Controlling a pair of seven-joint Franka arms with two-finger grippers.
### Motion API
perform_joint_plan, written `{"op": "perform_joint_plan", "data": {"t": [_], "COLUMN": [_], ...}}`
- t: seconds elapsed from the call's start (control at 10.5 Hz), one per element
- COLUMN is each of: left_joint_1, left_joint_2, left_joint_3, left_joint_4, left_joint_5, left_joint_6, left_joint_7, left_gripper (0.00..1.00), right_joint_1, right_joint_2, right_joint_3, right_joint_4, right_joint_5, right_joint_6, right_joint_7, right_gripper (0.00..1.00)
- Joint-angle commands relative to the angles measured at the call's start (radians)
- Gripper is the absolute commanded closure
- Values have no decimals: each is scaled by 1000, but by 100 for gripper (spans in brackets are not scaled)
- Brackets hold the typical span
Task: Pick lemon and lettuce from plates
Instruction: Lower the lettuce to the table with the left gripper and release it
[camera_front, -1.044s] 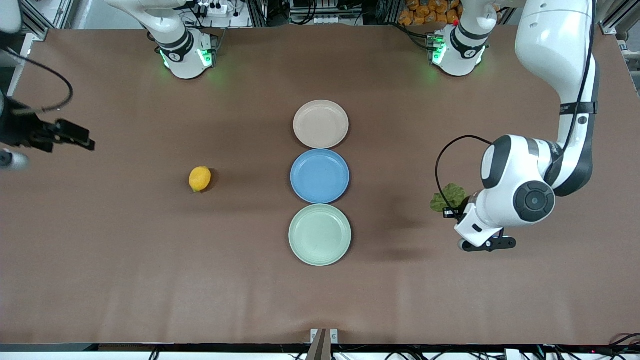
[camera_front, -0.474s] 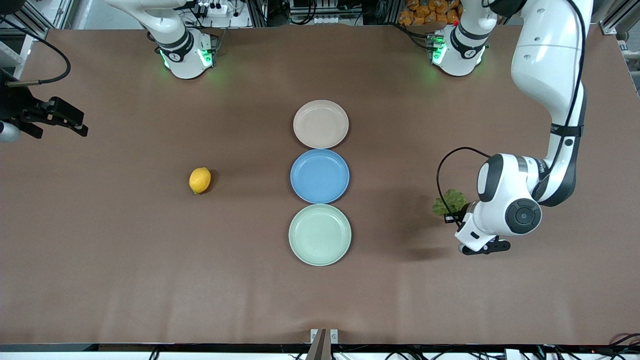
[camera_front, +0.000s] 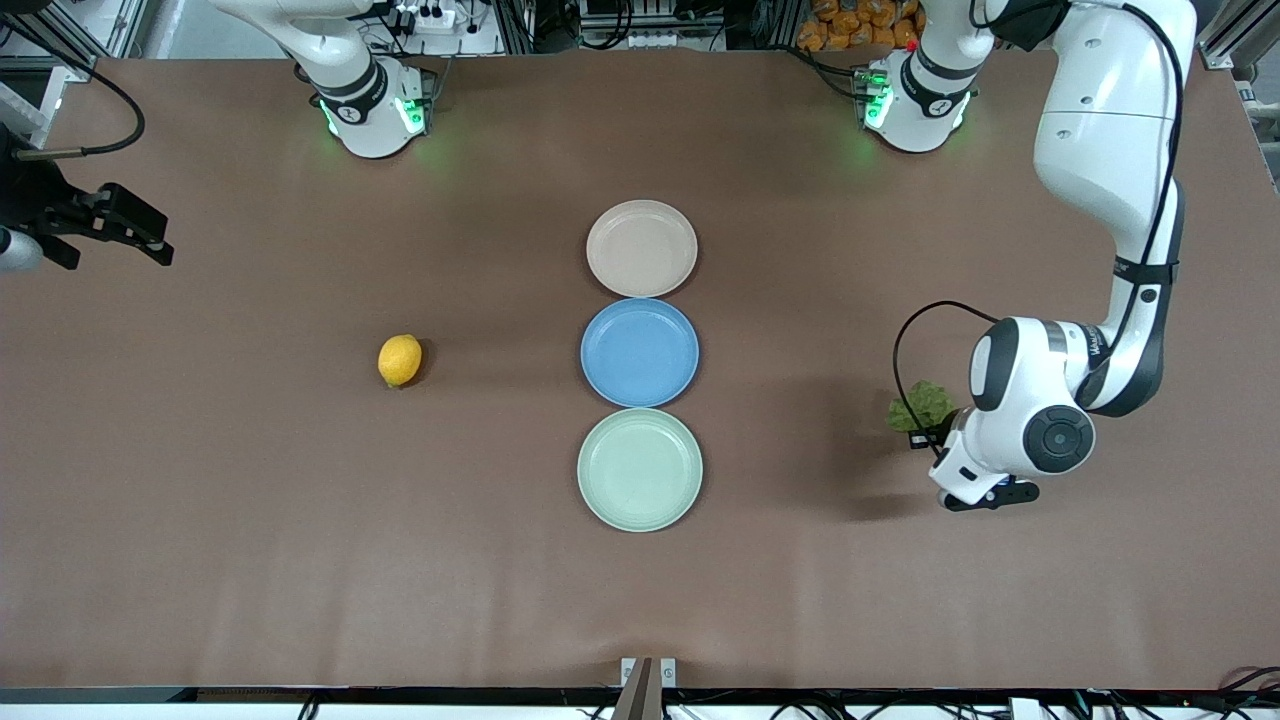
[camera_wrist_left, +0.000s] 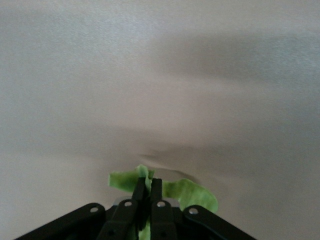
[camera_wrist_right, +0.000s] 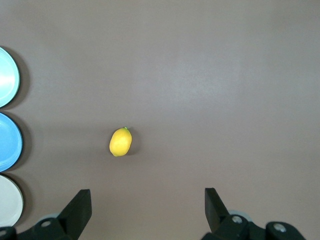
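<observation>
The lemon (camera_front: 400, 360) lies on the bare table, toward the right arm's end from the plates; it also shows in the right wrist view (camera_wrist_right: 120, 141). The beige-pink plate (camera_front: 641, 248) and the mint green plate (camera_front: 640, 469) are both empty. My left gripper (camera_front: 921, 432) is shut on the lettuce (camera_front: 924, 403) and holds it low over the table toward the left arm's end; in the left wrist view the gripper (camera_wrist_left: 148, 186) pinches the green leaf (camera_wrist_left: 192, 192). My right gripper (camera_front: 138, 235) is open and empty over the table's edge at the right arm's end, fingers wide apart (camera_wrist_right: 146, 207).
An empty blue plate (camera_front: 640, 352) sits between the two task plates, all three touching in a row. The robot bases (camera_front: 372, 105) stand along the table edge farthest from the front camera. The row of plates shows at the edge of the right wrist view (camera_wrist_right: 7, 142).
My left gripper has carried the lettuce a little farther toward the left arm's end of the table. My right gripper has drawn back toward the table's edge. The lemon has not moved.
</observation>
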Motion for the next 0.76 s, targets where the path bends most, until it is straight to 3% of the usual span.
{"op": "perform_joint_plan", "data": {"t": [0.0, 0.66], "left_joint_1": [7, 33], "left_joint_2": [-17, -267], "left_joint_3": [-9, 17], "left_joint_4": [0, 18], "left_joint_5": [25, 34], "left_joint_6": [12, -33], "left_joint_7": [16, 133], "left_gripper": [0, 0], "right_joint_1": [-32, -32], "right_joint_2": [-33, -44], "right_joint_3": [26, 25], "right_joint_4": [-38, -67], "right_joint_5": [-16, -11], "right_joint_6": [18, 51], "right_joint_7": [-13, -13], "right_gripper": [0, 0]}}
